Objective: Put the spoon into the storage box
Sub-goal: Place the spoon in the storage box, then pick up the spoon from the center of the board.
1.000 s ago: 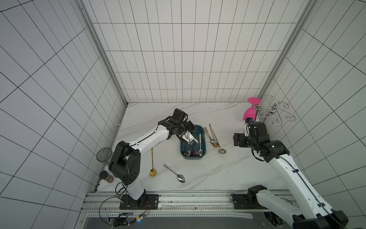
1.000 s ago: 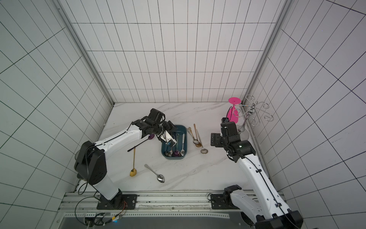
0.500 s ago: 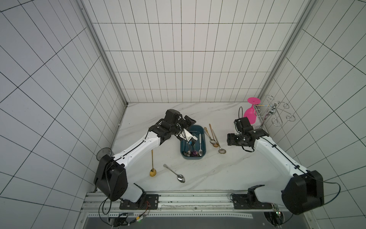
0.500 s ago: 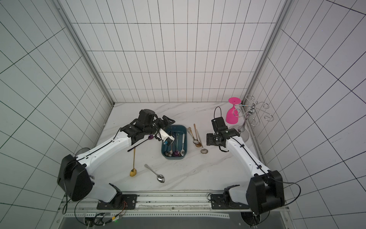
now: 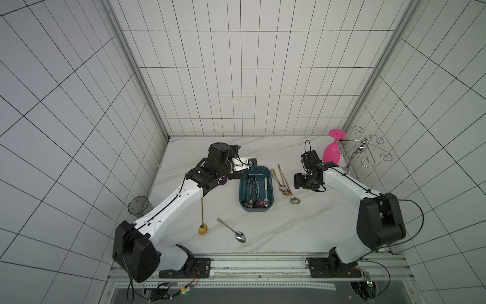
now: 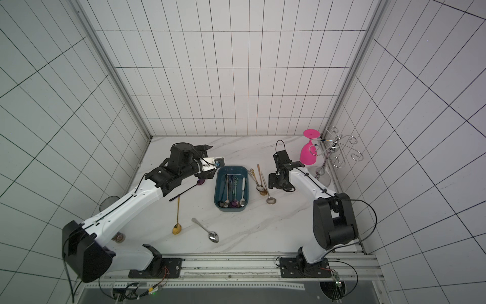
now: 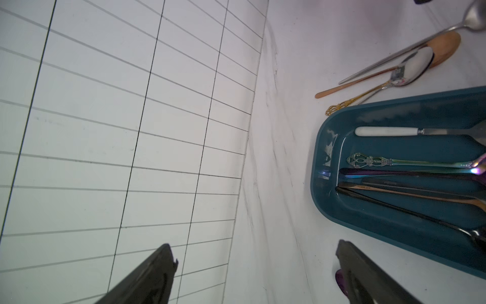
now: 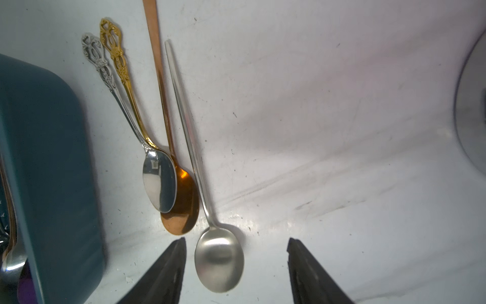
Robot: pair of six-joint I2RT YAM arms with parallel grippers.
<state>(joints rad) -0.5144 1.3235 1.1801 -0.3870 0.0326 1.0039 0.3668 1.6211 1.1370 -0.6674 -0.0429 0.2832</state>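
The teal storage box (image 5: 256, 209) (image 6: 231, 209) lies mid-table with several spoons in it. Right of it lie more spoons: an ornate silver one (image 8: 157, 181), an ornate gold one (image 8: 118, 58), a copper one (image 8: 184, 210) and a matte silver spoon (image 8: 219, 259) (image 5: 294, 200). My right gripper (image 8: 236, 240) (image 5: 299, 181) hangs low over that group, open. The matte spoon's bowl sits between its fingers, nearer one of them, touching neither. My left gripper (image 7: 255, 244) (image 5: 246, 154) is wide open and empty beside the box's far left corner.
A gold spoon (image 5: 202, 223), a silver spoon (image 5: 232, 231) and a black-handled purple spoon (image 6: 184, 190) lie left and front of the box. A pink glass (image 5: 332, 154) stands upside down beside a wire rack (image 5: 363, 150) at the back right. A mesh cup (image 5: 138, 206) stands at the left wall.
My left gripper has pulled back from over the box to its far left corner and opened wider. My right arm has swung in and down to the spoons, its jaws narrowing.
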